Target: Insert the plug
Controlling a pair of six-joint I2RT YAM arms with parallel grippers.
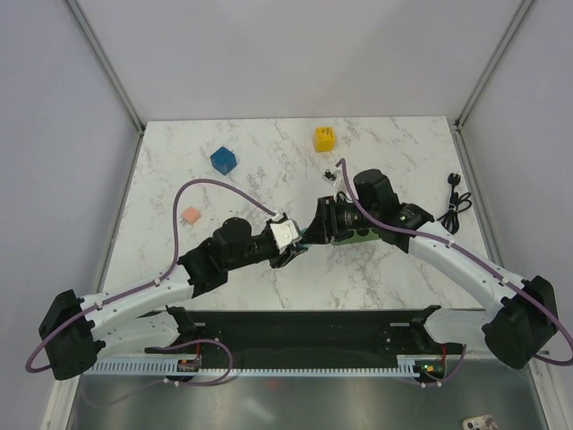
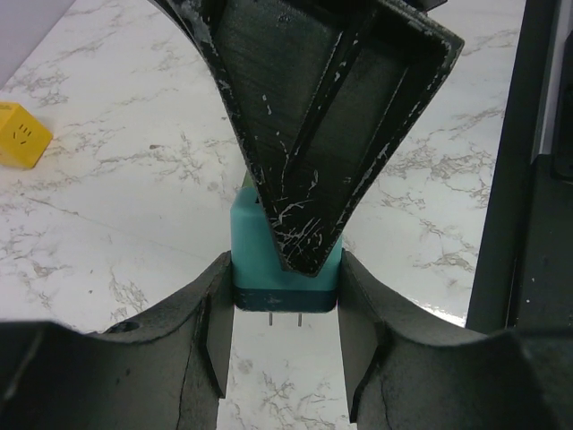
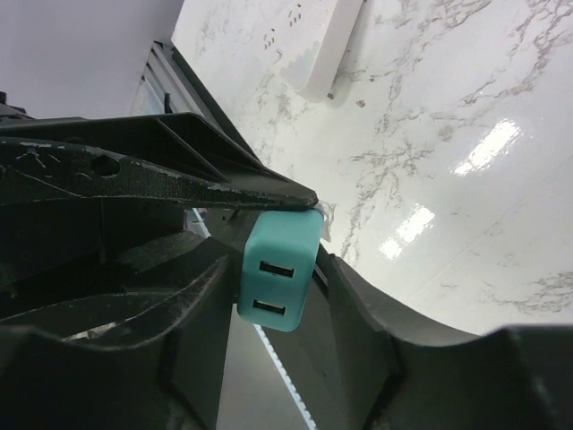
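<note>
1 high view down onto the table (image 1: 179, 152); 2 close wrist views, opposite faces of 1 teal block (image 2: 255, 255)

Yellow plug (image 1: 324, 139), blue cube (image 1: 223, 159), teal adapter (image 3: 276, 287), pink block (image 1: 189, 216), white grey-veined marble tabletop (image 1: 269, 134).

We see a table (image 1: 394, 148) with a white marble-patterned top, smooth and glossy enough to throw back bright glare. The yellow plug (image 1: 324, 140) looks like smooth plastic with a dull sheen. The teal block (image 3: 277, 269) is smooth, satin plastic. The right gripper (image 3: 277, 296) has fingers (image 2: 313, 134) of black matt plastic, scored with pale scratches. The far wall (image 1: 295, 54) looks matt white.
</note>
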